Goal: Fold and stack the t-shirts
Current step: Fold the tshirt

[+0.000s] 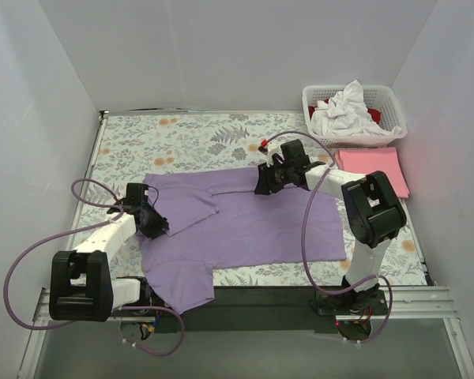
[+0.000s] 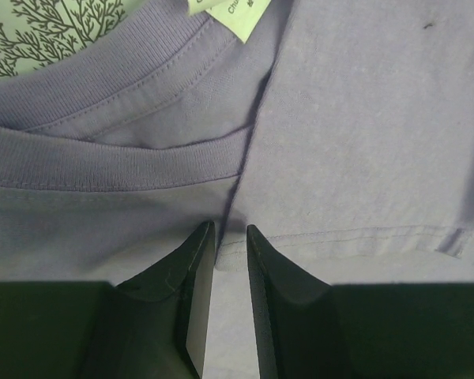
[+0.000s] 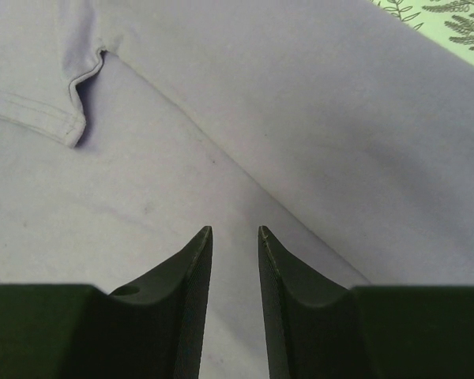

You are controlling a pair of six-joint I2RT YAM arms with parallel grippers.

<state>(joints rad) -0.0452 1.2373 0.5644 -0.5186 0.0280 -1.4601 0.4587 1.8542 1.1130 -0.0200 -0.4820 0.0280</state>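
Across the middle of the floral cloth [image 1: 182, 134] the lavender tee [image 1: 261, 229] lies spread, partly folded. The left gripper [image 2: 231, 229] sits at a fold by the collar [image 2: 110, 162] and the right gripper [image 3: 235, 230] at the tee's far edge. Each is narrowed to a slit, and neither pinches fabric. A folded pink tee [image 1: 371, 167] lies beside the basket [image 1: 395, 126].

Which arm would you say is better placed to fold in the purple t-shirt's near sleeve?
Probably left: the left gripper sits at the collar, beside that sleeve; the right gripper is across the t-shirt at its far edge.
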